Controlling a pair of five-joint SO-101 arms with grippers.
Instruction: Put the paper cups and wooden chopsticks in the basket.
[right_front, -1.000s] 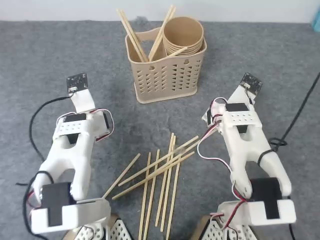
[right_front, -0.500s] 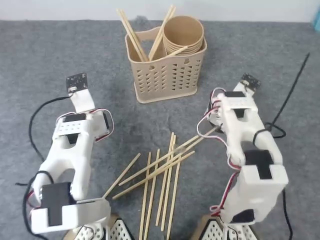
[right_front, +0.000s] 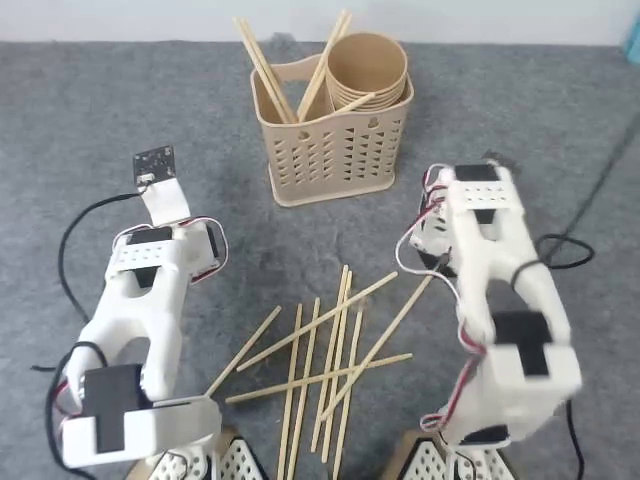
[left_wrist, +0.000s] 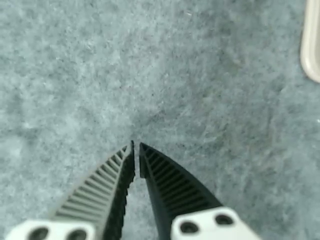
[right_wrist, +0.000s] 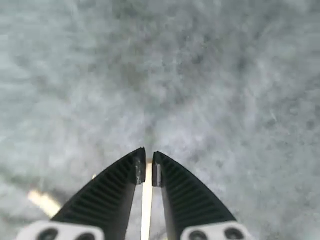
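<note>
A tan perforated basket (right_front: 335, 150) stands at the back of the grey carpet. It holds stacked paper cups (right_front: 367, 65) and several wooden chopsticks (right_front: 265, 70). Several more chopsticks (right_front: 320, 350) lie scattered between the two arms. My right gripper (right_wrist: 148, 152) is shut on a chopstick (right_wrist: 146, 200), a pale stick between its fingers, just above the carpet. In the high view that arm (right_front: 480, 240) stands at the right of the pile, and one long chopstick (right_front: 385, 340) runs from under it. My left gripper (left_wrist: 136, 146) is shut and holds nothing, over bare carpet left of the basket.
A corner of the basket (left_wrist: 312, 45) shows in the left wrist view. Another stick end (right_wrist: 44, 202) lies beside the right gripper. Black cables (right_front: 580, 240) trail at the right and another black cable (right_front: 65, 250) at the left. Open carpet lies on both sides of the basket.
The right arm has swung and its gripper has turned. Two chopsticks in the pile have turned, one now running steeply down from under that arm. The left arm has not moved.
</note>
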